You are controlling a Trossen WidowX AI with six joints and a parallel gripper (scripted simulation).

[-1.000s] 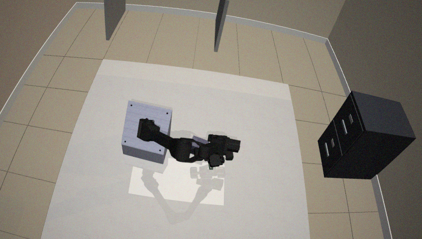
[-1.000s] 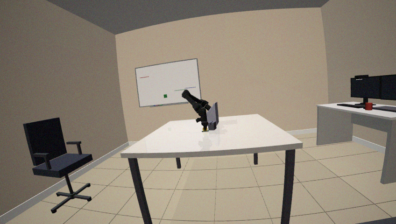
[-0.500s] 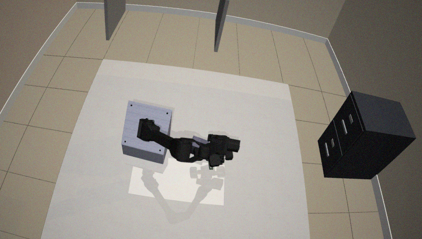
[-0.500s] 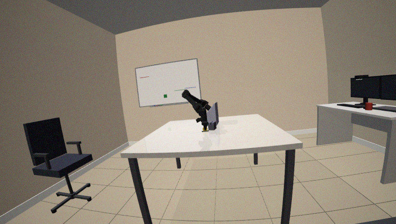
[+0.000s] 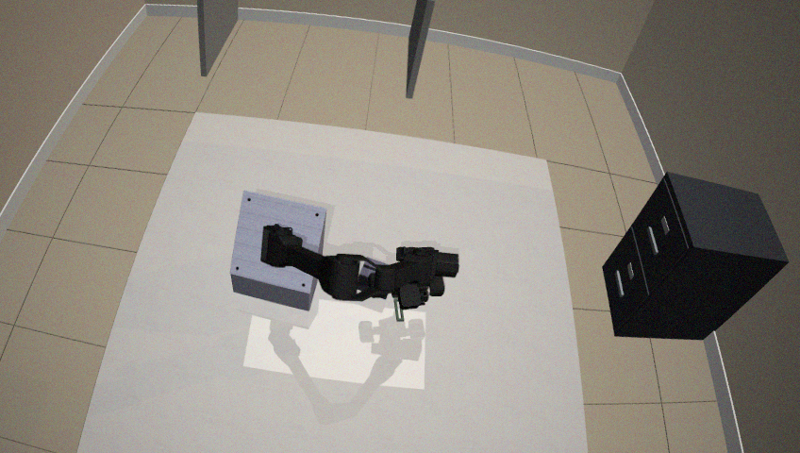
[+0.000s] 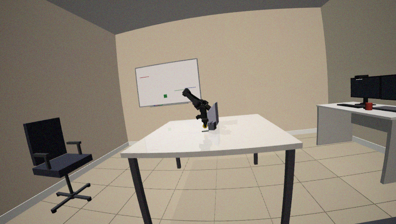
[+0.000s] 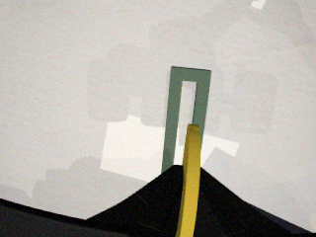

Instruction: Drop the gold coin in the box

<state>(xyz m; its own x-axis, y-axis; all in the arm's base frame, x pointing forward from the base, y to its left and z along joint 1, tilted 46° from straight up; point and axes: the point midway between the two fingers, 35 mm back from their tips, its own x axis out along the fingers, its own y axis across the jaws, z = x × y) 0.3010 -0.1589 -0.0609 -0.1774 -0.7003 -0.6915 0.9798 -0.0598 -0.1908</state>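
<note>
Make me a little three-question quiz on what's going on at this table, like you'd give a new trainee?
1. True or false: the pincer is shut on the gold coin.
2. In the wrist view, the dark-green holder is: A) full, the coin seated in it; B) empty, lying on the white table below the coin; C) tipped on its side.
3. Fill in: in the exterior view, the red mug stands on the ____.

Key
1. True.
2. B.
3. Side desk, by the monitors.
</note>
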